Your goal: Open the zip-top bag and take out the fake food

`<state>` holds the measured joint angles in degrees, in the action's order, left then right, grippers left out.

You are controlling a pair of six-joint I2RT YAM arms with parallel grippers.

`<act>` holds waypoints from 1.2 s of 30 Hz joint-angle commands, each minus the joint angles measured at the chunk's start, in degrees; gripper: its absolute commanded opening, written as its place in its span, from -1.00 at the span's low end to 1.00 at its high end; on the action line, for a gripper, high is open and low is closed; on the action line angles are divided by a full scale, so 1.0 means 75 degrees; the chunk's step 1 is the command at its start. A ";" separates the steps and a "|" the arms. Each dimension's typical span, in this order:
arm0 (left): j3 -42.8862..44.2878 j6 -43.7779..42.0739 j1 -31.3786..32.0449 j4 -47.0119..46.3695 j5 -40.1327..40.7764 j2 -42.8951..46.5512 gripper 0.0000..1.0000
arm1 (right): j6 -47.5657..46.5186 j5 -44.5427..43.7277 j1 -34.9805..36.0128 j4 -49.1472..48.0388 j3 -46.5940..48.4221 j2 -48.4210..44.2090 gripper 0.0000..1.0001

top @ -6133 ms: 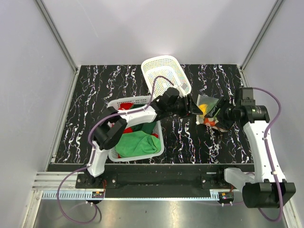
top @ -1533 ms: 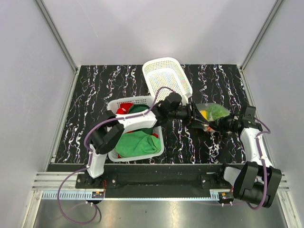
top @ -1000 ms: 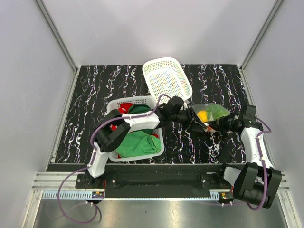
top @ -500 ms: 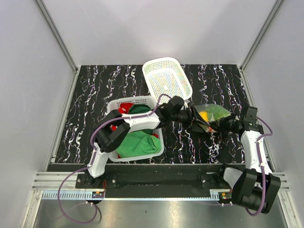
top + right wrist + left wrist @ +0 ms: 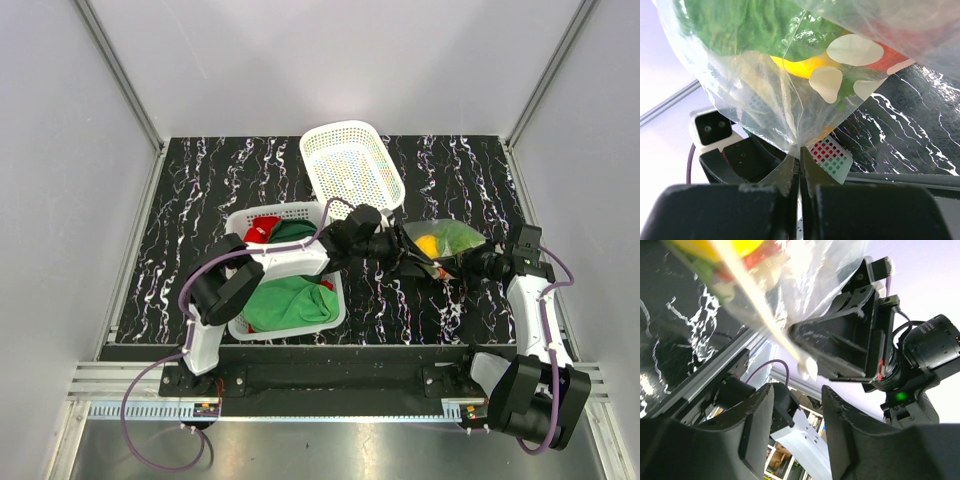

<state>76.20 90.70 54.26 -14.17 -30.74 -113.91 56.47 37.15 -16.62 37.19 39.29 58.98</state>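
Note:
The clear zip-top bag (image 5: pixel 446 246) hangs just above the table between both arms, with the fake food inside: a yellow ball (image 5: pixel 427 244) and green lettuce (image 5: pixel 459 236). My right gripper (image 5: pixel 468 266) is shut on a corner of the bag (image 5: pixel 790 85), and lettuce (image 5: pixel 750 25), yellow (image 5: pixel 795 65) and pale pieces (image 5: pixel 855 49) show through the plastic. My left gripper (image 5: pixel 404 257) stands open at the bag's left end. In the left wrist view its fingers (image 5: pixel 756 426) hold nothing, and the bag's zip strip with a white slider (image 5: pixel 808 369) ends just beyond them.
A white basket (image 5: pixel 326 308) holding green and red cloths lies under the left arm. A second white basket (image 5: pixel 385 182), tilted, stands behind the bag. Grey walls close the table's back and sides.
My left gripper has closed a little and moved a little toward the front. The right gripper has shut on the bag and has moved lower.

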 commanded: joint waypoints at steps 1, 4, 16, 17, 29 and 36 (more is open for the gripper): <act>-0.0118 0.0013 -0.0004 -0.0407 0.0208 0.0493 -0.05 | -0.0123 0.0168 0.0001 -0.0025 0.0035 -0.0083 -1.00; 0.0150 0.0013 -0.0004 -0.0360 0.0220 0.0329 -0.05 | -0.0099 0.0192 0.0001 -0.0037 0.0000 -0.0118 -1.00; 0.0679 0.0224 0.0019 -0.0243 0.0056 -0.0258 -0.24 | -0.0076 0.0274 0.0001 -0.0072 -0.0164 -0.0282 -1.00; 0.0656 0.0258 0.0031 -0.0243 0.0033 -0.0258 -0.24 | -0.0064 0.0274 0.0001 -0.0060 -0.0141 -0.0282 -1.00; 0.0457 0.0774 0.0125 -0.0231 0.0033 -0.0222 -0.16 | -0.0099 0.0285 0.0001 -0.0072 -0.0117 -0.0270 -1.00; 0.0433 0.0903 0.0136 -0.0266 0.0009 -0.0304 -0.31 | -0.0123 0.0297 0.0001 -0.0060 -0.0106 -0.0259 -1.00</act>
<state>79.07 95.88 54.87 -13.58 -30.22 -115.90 56.31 37.21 -16.62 37.19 37.91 58.02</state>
